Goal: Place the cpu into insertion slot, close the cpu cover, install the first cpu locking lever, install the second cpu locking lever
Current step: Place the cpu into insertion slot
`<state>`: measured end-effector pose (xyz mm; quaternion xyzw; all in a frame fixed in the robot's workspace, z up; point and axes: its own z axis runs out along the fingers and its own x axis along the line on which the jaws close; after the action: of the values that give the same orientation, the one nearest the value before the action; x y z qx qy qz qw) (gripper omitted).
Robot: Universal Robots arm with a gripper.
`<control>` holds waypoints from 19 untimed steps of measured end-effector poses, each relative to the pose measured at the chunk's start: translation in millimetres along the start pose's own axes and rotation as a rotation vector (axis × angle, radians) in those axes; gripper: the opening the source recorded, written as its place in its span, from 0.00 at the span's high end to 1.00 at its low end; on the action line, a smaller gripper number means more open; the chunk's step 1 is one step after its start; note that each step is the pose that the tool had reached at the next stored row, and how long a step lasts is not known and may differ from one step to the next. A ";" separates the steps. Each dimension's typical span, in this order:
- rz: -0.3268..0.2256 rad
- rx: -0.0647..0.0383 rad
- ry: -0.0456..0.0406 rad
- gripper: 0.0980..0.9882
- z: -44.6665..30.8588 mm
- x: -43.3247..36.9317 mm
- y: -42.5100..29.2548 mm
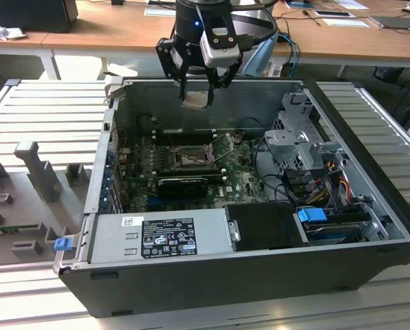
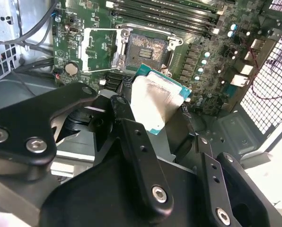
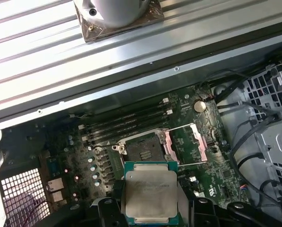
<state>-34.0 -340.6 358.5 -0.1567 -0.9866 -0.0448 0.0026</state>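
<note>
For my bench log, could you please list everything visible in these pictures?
cpu: one, silvery, held above the open case.
slot: one, dark, on the board, uncovered.
cover: one, silvery, swung open beside the slot.
board: one, green, on the case floor.
power supply: one, grey, along the case's near wall in the exterior view.
case: one, black, lying open on the table.
table: one, grey, slatted, under the case.
desk: one, wooden, behind the table.
gripper: one, black, shut on the cpu.

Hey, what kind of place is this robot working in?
Likely a computer-assembly lab or workshop: an open computer case on a slatted metal table, wooden desks behind, the tool holding the cpu.
</note>
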 end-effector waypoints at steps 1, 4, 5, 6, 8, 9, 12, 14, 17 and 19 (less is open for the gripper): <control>0.006 0.000 -0.0006 0.52 0.0 0.0 0.0; 0.048 -0.001 -0.0043 0.52 0.2 0.0 0.0; 0.056 -0.001 -0.0050 0.52 0.2 0.0 0.0; 0.071 -0.002 -0.0063 0.52 0.3 0.0 0.0; 0.101 -0.002 -0.0090 0.52 0.3 0.0 0.0; 0.112 -0.002 -0.0101 0.52 0.3 0.0 0.0; 0.116 0.002 -0.0119 0.52 3.4 -0.1 -0.3; 0.116 0.002 -0.0120 0.52 4.5 -0.1 -0.4; 0.122 0.003 -0.0131 0.52 4.7 -0.1 -0.4; 0.143 0.003 -0.0149 0.52 4.8 -0.2 -0.4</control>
<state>-33.9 -340.6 353.7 -0.2269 -0.9730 -0.0417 -0.0013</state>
